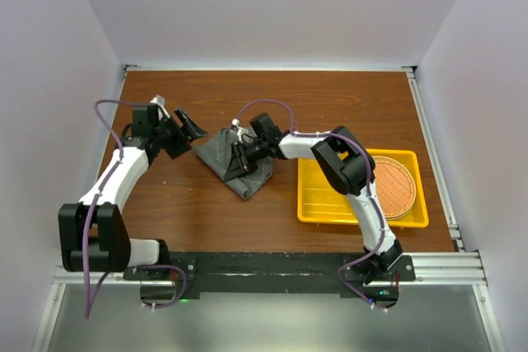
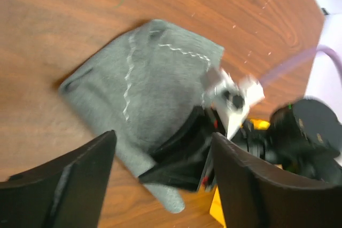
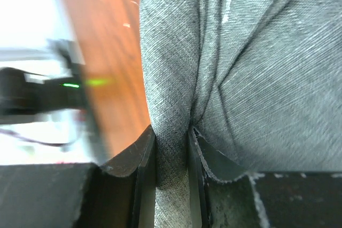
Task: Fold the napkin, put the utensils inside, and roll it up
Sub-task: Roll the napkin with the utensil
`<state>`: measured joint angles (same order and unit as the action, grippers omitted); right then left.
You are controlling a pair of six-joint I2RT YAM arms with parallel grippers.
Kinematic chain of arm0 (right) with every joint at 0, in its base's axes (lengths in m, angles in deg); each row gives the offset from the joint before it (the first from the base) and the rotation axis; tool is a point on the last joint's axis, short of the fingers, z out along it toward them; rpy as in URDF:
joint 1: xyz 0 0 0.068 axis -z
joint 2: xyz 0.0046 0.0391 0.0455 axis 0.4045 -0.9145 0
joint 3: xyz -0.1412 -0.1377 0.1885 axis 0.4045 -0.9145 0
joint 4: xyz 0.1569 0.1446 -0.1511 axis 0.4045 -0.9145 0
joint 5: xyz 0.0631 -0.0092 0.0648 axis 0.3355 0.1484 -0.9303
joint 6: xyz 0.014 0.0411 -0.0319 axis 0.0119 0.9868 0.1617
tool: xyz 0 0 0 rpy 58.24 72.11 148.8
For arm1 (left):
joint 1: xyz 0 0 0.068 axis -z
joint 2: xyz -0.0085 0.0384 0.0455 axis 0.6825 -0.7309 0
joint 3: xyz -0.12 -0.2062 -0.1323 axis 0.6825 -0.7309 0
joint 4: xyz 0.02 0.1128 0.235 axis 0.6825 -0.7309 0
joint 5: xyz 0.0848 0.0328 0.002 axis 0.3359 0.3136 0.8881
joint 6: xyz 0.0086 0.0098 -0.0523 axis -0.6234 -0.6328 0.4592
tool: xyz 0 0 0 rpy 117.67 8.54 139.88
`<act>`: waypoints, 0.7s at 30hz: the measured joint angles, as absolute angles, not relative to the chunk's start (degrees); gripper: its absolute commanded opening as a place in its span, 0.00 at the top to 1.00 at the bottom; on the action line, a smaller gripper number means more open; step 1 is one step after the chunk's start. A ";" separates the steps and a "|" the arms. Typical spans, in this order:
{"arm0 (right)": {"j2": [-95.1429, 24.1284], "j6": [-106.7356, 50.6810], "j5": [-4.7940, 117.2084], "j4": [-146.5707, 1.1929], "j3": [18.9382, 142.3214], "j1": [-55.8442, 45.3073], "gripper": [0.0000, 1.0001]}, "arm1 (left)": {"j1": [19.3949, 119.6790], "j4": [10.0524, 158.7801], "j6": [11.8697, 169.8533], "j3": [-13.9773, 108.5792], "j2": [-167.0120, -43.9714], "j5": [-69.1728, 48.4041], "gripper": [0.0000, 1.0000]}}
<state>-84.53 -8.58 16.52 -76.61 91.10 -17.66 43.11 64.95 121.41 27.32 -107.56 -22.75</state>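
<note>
The dark grey napkin (image 1: 233, 161) lies folded and bunched on the wooden table near the middle. It also shows in the left wrist view (image 2: 144, 84) and fills the right wrist view (image 3: 240, 68). My right gripper (image 1: 241, 160) is shut on a thick fold of the napkin (image 3: 172, 158), with cloth pinched between its jaws. My left gripper (image 1: 188, 127) is open and empty, just left of the napkin and above the table. Its fingers (image 2: 80, 180) frame the napkin and the right gripper. No teal utensils show; they are hidden or out of view.
A yellow tray (image 1: 330, 199) sits at the right with a round woven orange-brown mat (image 1: 393, 186) in it. The right arm stretches over the tray's left part. White walls enclose the table on three sides.
</note>
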 measured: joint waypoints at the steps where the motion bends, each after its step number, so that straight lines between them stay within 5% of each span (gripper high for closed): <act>1: -85.29 -5.11 14.24 -73.85 90.23 -17.18 0.98 | 43.14 64.01 122.07 26.70 -106.68 -22.29 0.21; 7: -89.64 8.75 4.69 -61.85 88.43 -15.98 0.97 | 48.62 56.93 130.00 18.73 -107.62 -19.44 0.21; 21: -90.19 4.82 1.44 -62.44 88.41 -15.87 0.98 | 51.42 53.49 137.30 26.66 -123.56 -14.81 0.34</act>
<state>-90.19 4.82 1.44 -62.44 88.41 -15.87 51.42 53.49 137.30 26.66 -123.56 -14.81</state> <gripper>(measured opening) 0.266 0.720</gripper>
